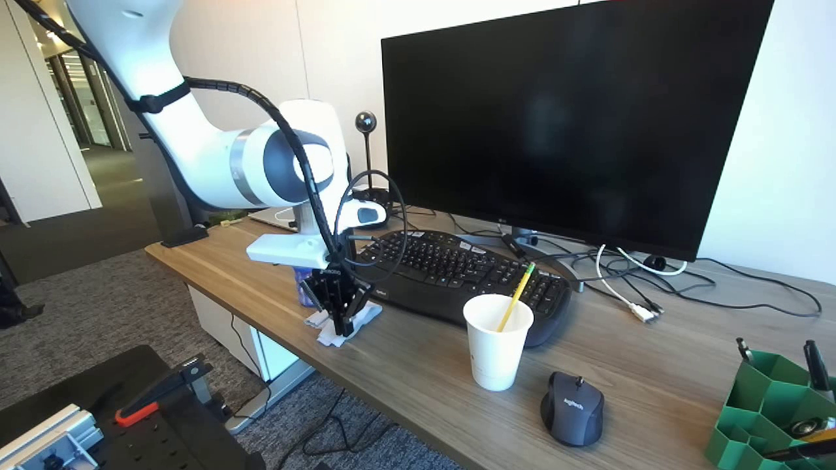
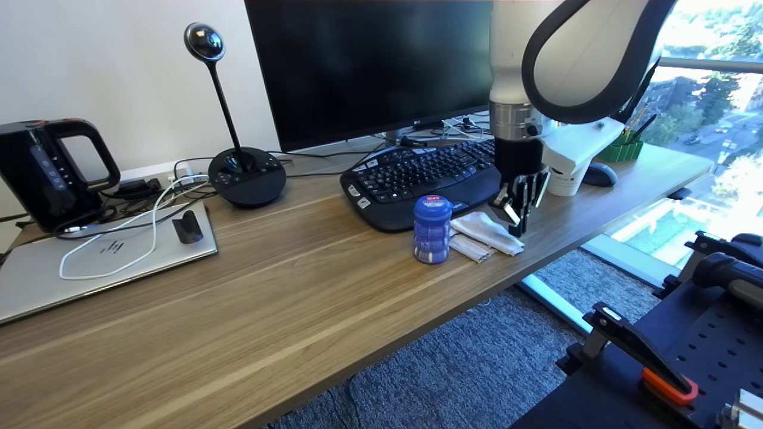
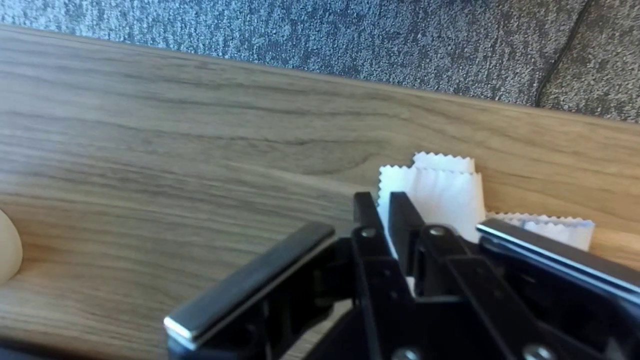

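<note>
Pinching the folded white zigzag-edged cloth (image 3: 450, 200) on the wood-grain counter (image 3: 200, 150) probably calls for squeezing low: the black fingers (image 3: 402, 215) stand a narrow gap apart at the cloth's edge, whether gripping fabric I cannot tell. Sideways drift could bump the blue cylindrical canister (image 2: 432, 232) just beside the cloth; the white paper cup (image 1: 488, 356) is well apart from it.

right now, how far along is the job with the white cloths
Done, it seems: the gripper is down at a white cloth, jaws nearly together. In hand: cloth shows between the jaws, though I can't tell whether it is gripped. Left, probably: any lifting, since the cloth lies on the desk.
</note>
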{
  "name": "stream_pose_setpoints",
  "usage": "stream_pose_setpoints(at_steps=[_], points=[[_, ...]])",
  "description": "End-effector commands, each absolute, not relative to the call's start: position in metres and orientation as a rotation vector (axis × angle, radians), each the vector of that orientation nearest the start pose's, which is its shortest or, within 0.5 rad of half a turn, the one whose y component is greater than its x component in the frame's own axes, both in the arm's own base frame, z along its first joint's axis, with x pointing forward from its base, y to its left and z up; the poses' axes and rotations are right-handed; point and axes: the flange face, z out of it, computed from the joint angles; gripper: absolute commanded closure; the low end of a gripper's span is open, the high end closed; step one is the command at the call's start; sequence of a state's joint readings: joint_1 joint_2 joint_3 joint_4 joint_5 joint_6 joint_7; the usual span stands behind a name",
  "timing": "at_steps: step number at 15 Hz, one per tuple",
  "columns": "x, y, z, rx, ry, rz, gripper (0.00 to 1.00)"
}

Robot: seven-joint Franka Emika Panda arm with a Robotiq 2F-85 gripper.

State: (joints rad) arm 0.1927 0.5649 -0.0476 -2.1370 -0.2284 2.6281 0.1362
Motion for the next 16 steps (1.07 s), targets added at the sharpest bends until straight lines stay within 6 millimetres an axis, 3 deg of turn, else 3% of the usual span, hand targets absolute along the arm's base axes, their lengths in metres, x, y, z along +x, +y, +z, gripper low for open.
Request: stream_pose_setpoints(at_steps=[1, 2, 3, 5, 14, 16], points=[[0.556, 0.087, 0.130, -3.270, -0.360, 0.099, 1.00], [0.555, 0.087, 0.131, -3.269, -0.362, 0.101, 0.98], [0.556, 0.086, 0.130, -3.268, -0.361, 0.100, 0.74], [0.554, 0.091, 0.132, -3.269, -0.363, 0.100, 0.71], [0.554, 0.103, 0.134, -3.260, -0.386, 0.093, 0.07], [0.556, 0.105, 0.135, -3.260, -0.388, 0.088, 0.00]])
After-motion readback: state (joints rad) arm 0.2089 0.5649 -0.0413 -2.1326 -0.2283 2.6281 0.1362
